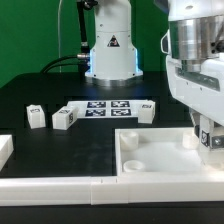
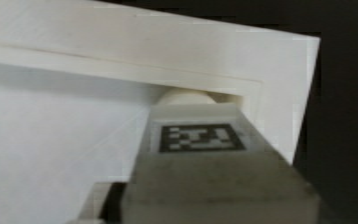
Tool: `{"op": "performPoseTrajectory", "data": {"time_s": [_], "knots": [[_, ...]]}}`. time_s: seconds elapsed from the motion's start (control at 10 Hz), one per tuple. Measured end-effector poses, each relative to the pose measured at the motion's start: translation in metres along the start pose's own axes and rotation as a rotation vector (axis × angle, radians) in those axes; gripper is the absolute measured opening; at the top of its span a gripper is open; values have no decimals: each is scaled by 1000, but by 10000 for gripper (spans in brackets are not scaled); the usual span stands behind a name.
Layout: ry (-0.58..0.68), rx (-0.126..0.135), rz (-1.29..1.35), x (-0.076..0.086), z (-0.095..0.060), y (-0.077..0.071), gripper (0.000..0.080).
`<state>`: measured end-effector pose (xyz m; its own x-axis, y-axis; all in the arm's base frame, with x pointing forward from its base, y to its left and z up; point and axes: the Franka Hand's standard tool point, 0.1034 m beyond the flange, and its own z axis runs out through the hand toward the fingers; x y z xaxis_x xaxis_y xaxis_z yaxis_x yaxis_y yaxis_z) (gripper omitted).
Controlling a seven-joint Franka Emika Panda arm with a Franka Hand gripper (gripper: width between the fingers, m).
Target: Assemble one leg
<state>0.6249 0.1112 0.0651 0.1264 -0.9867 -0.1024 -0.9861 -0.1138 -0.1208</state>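
Observation:
My gripper [image 1: 209, 140] is shut on one leg [image 1: 210, 138], a small white block with a black-and-white tag. It holds the leg upright over the corner of the large white panel [image 1: 160, 158] at the exterior view's right. In the wrist view the held leg [image 2: 204, 150] fills the middle between the jaws of the gripper [image 2: 202, 205]. The leg's far end sits at a round corner recess [image 2: 194, 97] of the panel [image 2: 69, 120]. I cannot tell whether it touches. Three more legs lie on the black table [image 1: 36, 116], [image 1: 65, 118], [image 1: 147, 110].
The marker board [image 1: 105, 107] lies flat on the table behind the panel, in front of the arm's base [image 1: 112, 50]. A white block [image 1: 5, 150] sits at the exterior view's left edge. A white rail [image 1: 60, 186] runs along the front.

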Motion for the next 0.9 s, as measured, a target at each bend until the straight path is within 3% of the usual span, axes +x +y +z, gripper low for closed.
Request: {"op": "performPoseTrajectory", "data": {"time_s": [0.1,0.4,0.7,0.9], "knots": [[-6,1,80,-1,0,0,291],[-7,1,-7,-3,1,0,615],[4,-6,-495,-7,2,1,642],[16,-19,-686,-19,4,3,649]]}}
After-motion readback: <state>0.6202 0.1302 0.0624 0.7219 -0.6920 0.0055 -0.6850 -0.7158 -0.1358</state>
